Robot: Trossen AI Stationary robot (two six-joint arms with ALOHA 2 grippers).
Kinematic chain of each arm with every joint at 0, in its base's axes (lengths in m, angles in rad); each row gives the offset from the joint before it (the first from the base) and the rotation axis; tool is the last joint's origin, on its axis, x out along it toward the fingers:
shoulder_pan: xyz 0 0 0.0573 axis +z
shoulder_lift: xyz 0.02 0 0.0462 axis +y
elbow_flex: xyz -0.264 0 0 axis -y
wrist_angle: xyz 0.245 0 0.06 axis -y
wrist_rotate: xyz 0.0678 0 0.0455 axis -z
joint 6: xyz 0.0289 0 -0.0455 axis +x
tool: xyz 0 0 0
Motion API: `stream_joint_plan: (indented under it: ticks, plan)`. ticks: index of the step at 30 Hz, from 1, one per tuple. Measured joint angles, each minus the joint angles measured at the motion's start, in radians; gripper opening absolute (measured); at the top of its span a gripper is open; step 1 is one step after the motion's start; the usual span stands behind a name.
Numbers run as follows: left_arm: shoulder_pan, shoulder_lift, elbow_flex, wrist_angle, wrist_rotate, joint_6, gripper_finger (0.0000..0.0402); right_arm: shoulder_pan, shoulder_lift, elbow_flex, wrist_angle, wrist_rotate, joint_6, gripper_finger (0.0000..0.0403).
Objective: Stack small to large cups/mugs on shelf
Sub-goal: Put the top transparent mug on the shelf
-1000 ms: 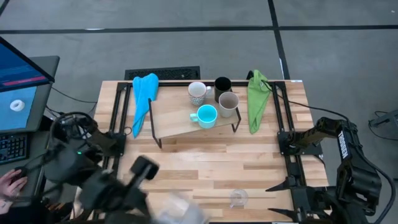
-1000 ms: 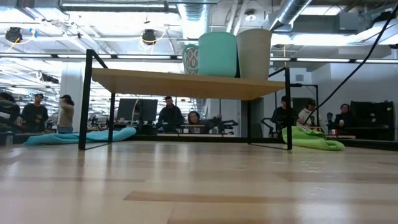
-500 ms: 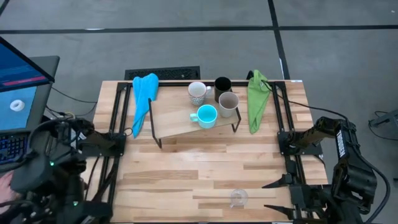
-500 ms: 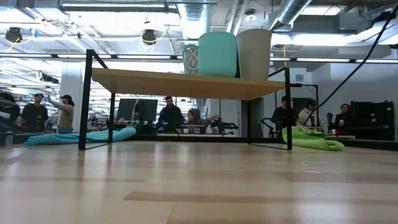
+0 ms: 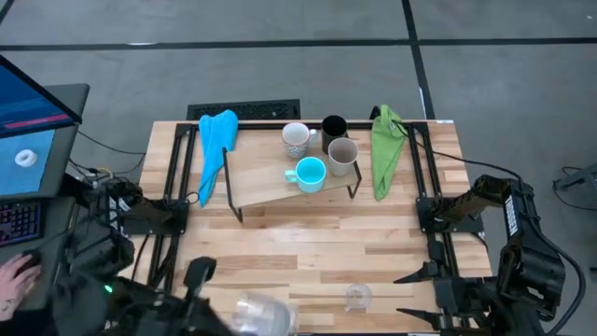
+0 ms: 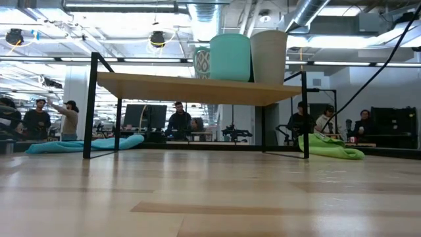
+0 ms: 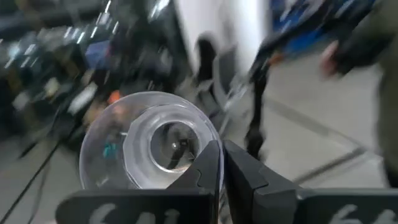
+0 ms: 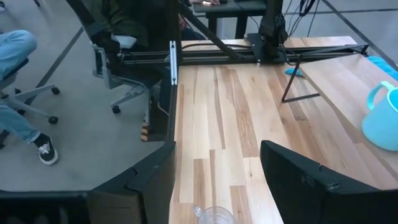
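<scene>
The shelf (image 5: 259,179) stands at the table's far middle and carries a white mug (image 5: 296,138), a black cup (image 5: 334,127), a beige-grey mug (image 5: 342,154) and a turquoise mug (image 5: 309,174). One clear glass (image 5: 357,297) stands on the table near the near edge. My left gripper (image 7: 219,163) is over the near edge, left of the middle, shut on the other clear glass (image 5: 264,315). My right gripper (image 5: 410,297) waits open at the near right, just right of the standing glass (image 8: 214,215). My left gripper holds the clear glass by its rim (image 7: 208,142), the wall caught between the two nearly closed fingers (image 7: 239,171). The glass lies on its side in the hold, its axis along the fingers. It is lifted clear of the table.
A blue cloth (image 5: 215,149) lies left of the shelf and a green cloth (image 5: 385,149) right of it. Bare tabletop (image 5: 308,252) stretches between shelf and near edge. A person's hand (image 5: 14,278) rests by a keyboard beyond the table's left side.
My left arm, with the glass, swung away past the table's near-left corner, out of the high view, and has come back over the near edge, left of the middle. The right arm and the mugs on the shelf stayed still.
</scene>
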Motion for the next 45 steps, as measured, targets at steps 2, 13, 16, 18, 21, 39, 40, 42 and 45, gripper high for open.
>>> stream_joint_plan:
  ticks: [2, 13, 16, 18, 21, 39, 40, 42, 45]
  plan:
    - [0.003, 0.000, -0.008, -0.092, -0.086, -0.067, 0.0000, -0.010, 0.000, 0.000, 0.000, -0.012, 0.000, 0.0254]
    - [0.044, -0.001, -0.083, -0.418, -0.481, -0.068, 0.0000, -0.062, 0.000, 0.000, -0.006, -0.084, -0.018, 0.0254]
    - [0.073, -0.001, -0.083, -0.479, -0.637, 0.002, 0.0000, -0.074, 0.000, 0.000, -0.006, -0.086, -0.024, 0.0254]
    - [0.096, -0.001, -0.083, -0.500, -0.732, 0.097, 0.0000, -0.081, 0.000, 0.000, -0.006, -0.086, -0.024, 0.0254]
    - [0.132, -0.001, -0.083, -0.499, -0.870, 0.292, 0.0000, -0.090, 0.000, 0.000, -0.005, -0.086, -0.024, 0.0254]
    - [0.336, -0.002, -0.083, -0.491, -0.865, 0.526, 0.0000, -0.113, -0.007, 0.005, 0.020, -0.086, -0.016, 0.0254]
    - [0.336, -0.002, -0.083, -0.478, -0.865, 0.496, 0.0000, -0.113, -0.007, 0.005, 0.020, -0.086, -0.016, 0.0254]
    - [0.336, -0.002, -0.083, -0.452, -0.861, 0.391, 0.0000, -0.113, -0.007, 0.005, 0.020, -0.086, -0.016, 0.0254]
    - [0.333, -0.006, -0.083, -0.436, -0.806, 0.157, 0.0000, -0.113, -0.007, 0.005, 0.023, -0.086, -0.015, 0.0254]
